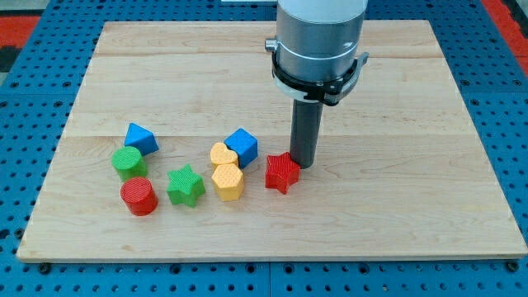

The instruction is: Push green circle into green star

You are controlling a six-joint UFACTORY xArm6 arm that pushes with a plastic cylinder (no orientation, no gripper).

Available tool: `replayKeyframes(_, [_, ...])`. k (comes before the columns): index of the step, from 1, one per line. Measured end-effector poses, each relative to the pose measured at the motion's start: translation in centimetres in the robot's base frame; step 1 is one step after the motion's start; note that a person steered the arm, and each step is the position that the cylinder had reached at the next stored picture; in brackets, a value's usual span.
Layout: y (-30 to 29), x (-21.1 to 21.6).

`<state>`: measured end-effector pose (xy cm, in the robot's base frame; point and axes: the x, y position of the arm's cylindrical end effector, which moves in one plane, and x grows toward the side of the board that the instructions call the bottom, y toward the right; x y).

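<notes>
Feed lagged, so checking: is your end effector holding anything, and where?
Nothing is held. My tip is a bare rod resting just above-right of the red star, apparently touching it, far from the green circle.

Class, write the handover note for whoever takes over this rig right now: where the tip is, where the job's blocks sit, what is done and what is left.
My tip rests on the board at the upper right edge of the red star, far to the view's right of the job's blocks.
The green circle sits near the view's left, below the blue triangle and just above the red circle.
The green star lies to the right of the red circle, apart from the green circle.
Done: nothing visible yet; the two green blocks do not touch.
Left: bring the tip to the green circle's upper left and push it down-right into the green star, probably grazing the red circle.
</notes>
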<state>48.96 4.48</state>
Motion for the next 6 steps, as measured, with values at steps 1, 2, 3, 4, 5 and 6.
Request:
replayKeyframes(1, [-1.6, -0.1])
replayKeyframes(2, [-3.4, -3.0])
replayKeyframes(3, [-5.3, -9.9])
replayKeyframes(4, [-15.8, -10.3])
replayKeyframes(5, [-24.7, -7.4])
replayKeyframes(6, [-28.0, -2.8])
